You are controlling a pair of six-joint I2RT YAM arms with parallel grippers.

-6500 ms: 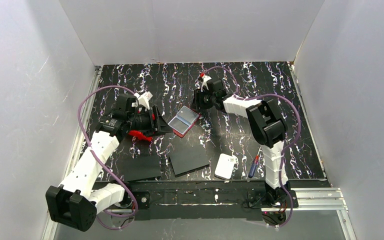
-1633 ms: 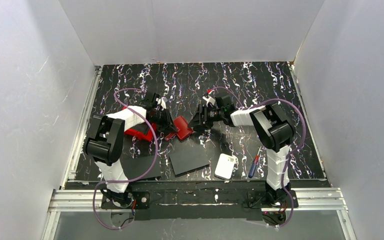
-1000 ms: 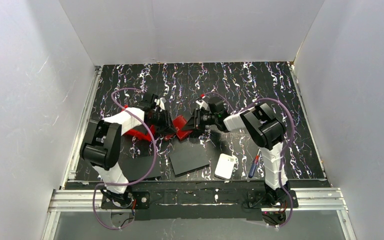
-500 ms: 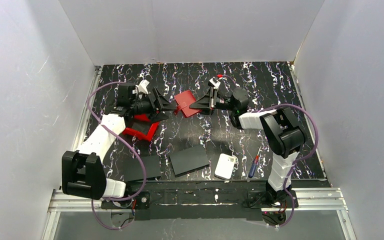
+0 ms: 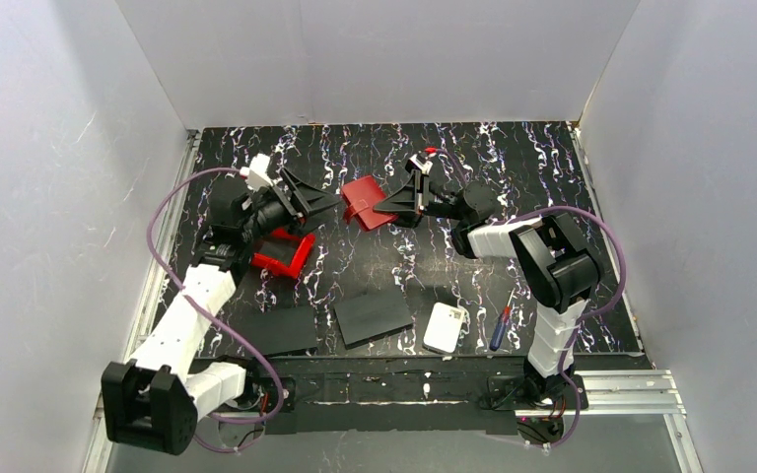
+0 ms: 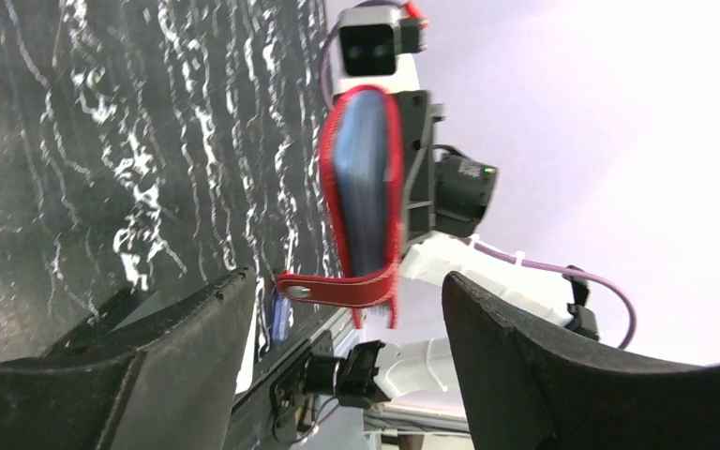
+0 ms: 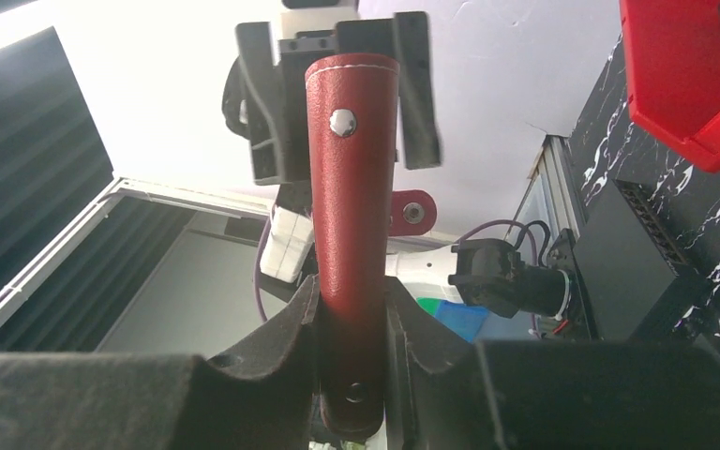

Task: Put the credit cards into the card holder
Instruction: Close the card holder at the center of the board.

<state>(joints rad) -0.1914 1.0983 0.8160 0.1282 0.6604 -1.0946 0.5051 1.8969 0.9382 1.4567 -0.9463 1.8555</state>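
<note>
**Holder pinched in the right claw, left claw gaping just short of it**

My right claw (image 5: 386,207) is clamped on the card holder (image 7: 352,216) by its two flat faces and holds it up off the table (image 5: 513,168), over the far middle. The left claw (image 5: 320,205) faces it from the other side with its jaws spread wide and nothing in them.

From the left wrist I see the holder edge-on, just ahead and centred in the gap. Its long axis runs across the line between my fingers, so its thin way lies along their closing direction. The right arm has it, and the left is near but apart.

My count:
- One holder.
- A blue-grey stack of credit cards (image 6: 367,178) showing inside it, number not readable.
- One red bin (image 5: 283,254).
- Two black sheets (image 5: 375,316).
- One white pad (image 5: 447,327).
- One screwdriver (image 5: 499,328).
</note>
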